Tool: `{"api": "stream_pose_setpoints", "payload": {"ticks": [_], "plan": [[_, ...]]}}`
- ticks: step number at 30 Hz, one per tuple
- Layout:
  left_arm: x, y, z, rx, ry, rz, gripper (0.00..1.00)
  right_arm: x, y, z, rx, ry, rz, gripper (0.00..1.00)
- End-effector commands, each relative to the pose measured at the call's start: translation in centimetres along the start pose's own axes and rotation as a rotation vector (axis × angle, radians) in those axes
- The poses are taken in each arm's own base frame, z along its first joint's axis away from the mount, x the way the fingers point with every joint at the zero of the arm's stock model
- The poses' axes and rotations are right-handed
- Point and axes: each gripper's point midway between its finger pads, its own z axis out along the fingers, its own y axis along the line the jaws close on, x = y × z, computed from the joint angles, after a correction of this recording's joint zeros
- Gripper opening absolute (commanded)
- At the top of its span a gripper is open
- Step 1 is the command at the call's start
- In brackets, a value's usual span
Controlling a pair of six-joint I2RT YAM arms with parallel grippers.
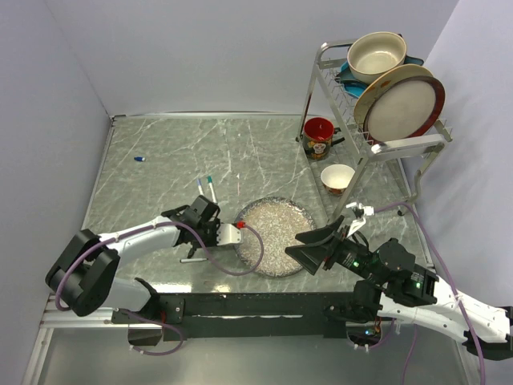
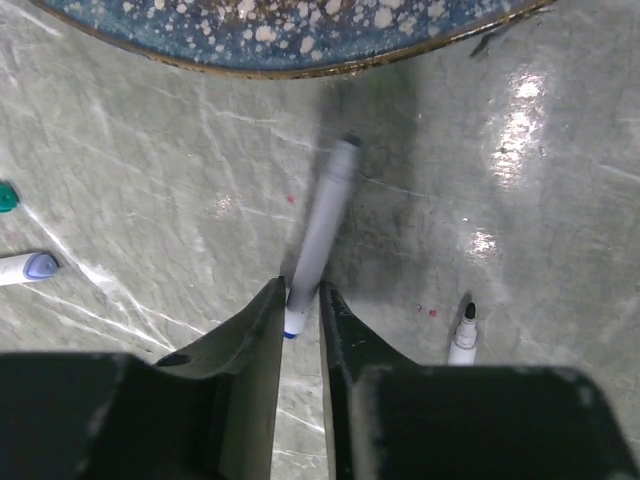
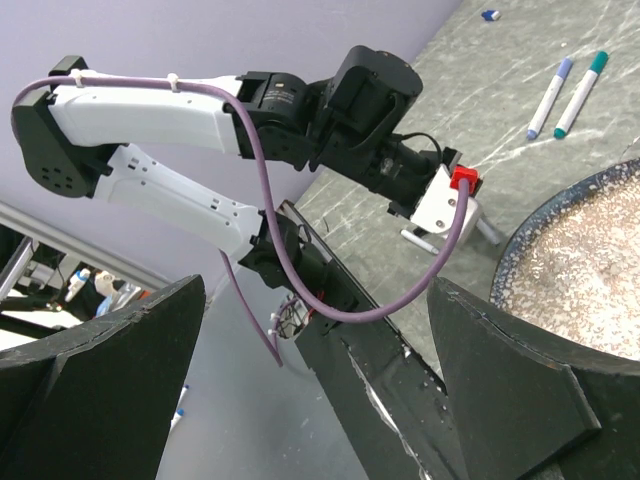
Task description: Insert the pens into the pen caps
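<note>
1. The left hand (image 2: pixel 300 292) is down at the tabletop (image 1: pixel 160 144), just short of the speckled plate (image 2: pixel 300 70). Its fingers (image 2: pixel 262 330) stand narrow on either side of a white pen (image 2: pixel 322 225), and as far as we can tell they pinch its near end.
2. The right hand (image 3: pixel 315 290) hangs above the plate's other side, spread wide and holding nothing.
3. We judge the white pen to be light, stiff and smooth. A round barrel like this rolls easily and can twist in a pinch, and here it looks blurred. The hold is right at one end, so we expect the pen to droop or swing. A grip nearer mid-barrel would steady it and leave the tip free for a cap.
4. An uncapped pen (image 2: pixel 463 338) lies just beside the left hand with its dark tip bare. Two capped pens (image 1: pixel 205 188) lie side by side farther out, one topped blue and one teal. A blue cap (image 1: pixel 140 158) sits alone, well apart, near the far left corner. It is tiny and likely to skid or tip when pushed.
5. The tabletop is glossy marbled green, hard and probably slick, so small parts will slide on it. Plain walls close in on three sides, and a dish rack (image 1: pixel 353 104) stands at the far right.
</note>
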Motion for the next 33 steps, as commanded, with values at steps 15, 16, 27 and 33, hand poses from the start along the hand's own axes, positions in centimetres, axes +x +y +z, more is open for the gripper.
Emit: {"api": "stream_pose_setpoints", "payload": {"ticks": [15, 16, 27, 33], "plan": [[-1.7, -1.7, 0.3, 0.138, 0.031, -0.274, 0.01, -0.5, 1.0, -0.4, -0.042, -0.019, 0.035, 1.00], [-2.0, -1.6, 0.0, 0.128, 0.018, -0.303, 0.01, -0.3, 1.0, -0.2, -0.041, -0.009, 0.034, 1.00], [-6.1, 1.7, -6.6, -0.046, -0.200, -0.428, 0.01, -0.1, 1.3, 0.3, -0.046, 0.005, 0.055, 1.00], [-9.3, 2.0, -10.7, -0.060, -0.380, -0.525, 0.01, 0.2, 1.6, 1.2, -0.072, 0.000, 0.065, 1.00]]}}
